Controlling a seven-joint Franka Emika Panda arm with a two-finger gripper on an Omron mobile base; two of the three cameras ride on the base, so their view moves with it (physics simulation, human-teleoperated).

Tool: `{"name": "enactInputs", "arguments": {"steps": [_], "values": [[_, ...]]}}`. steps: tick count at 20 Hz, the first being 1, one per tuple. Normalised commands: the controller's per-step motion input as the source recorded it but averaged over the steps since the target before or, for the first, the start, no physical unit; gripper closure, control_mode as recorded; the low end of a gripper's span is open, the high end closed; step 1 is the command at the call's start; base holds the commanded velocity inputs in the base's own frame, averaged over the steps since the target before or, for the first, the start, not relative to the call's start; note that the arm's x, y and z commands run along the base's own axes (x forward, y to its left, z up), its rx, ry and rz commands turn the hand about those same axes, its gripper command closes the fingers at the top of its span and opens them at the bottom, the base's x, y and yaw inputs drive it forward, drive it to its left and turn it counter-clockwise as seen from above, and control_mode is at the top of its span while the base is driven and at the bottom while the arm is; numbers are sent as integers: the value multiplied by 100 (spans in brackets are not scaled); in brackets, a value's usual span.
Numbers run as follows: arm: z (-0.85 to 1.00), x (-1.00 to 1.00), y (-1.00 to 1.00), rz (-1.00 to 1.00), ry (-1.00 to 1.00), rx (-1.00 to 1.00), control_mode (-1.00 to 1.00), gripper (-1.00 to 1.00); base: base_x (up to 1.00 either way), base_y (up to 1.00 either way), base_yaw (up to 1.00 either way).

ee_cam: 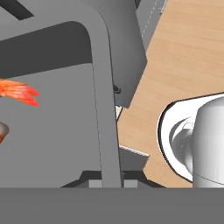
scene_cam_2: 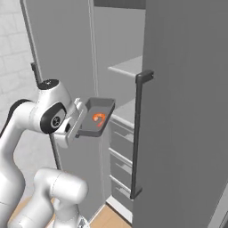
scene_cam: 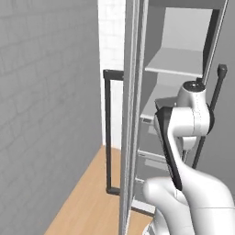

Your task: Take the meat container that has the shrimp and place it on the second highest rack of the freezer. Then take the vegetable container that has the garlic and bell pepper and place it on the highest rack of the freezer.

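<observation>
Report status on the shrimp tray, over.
Gripper shut on the meat container, shrimp inside. Tray held in the air at the open freezer, not yet on a rack. Nothing blocking seen.

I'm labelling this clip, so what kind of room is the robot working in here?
Most likely a kitchen. An open freezer with grey shelves and drawers, a wood floor and a tiled wall suggest it, and the claw holds a tray with a shrimp.

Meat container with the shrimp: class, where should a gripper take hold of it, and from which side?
Grip the raised rim of the meat container at its near edge, coming from the robot's side, as the gripper does: the thin wall fits between the fingers, and the shrimp sits clear.
</observation>
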Motion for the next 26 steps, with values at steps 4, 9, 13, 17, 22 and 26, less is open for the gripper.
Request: {"name": "enactInputs", "arguments": {"steps": [4,9,13,17,22,26], "values": [[0,0,0,0,0,0,100,100,62,-35,0],[0,0,0,0,0,0,100,100,63,-15,0],[0,0,0,0,0,0,100,100,50,0,-9],[0,0,0,0,0,0,100,100,42,19,-26],[0,0,0,0,0,0,100,100,34,53,-28],[0,0,0,0,0,0,100,100,26,50,-26]]}}
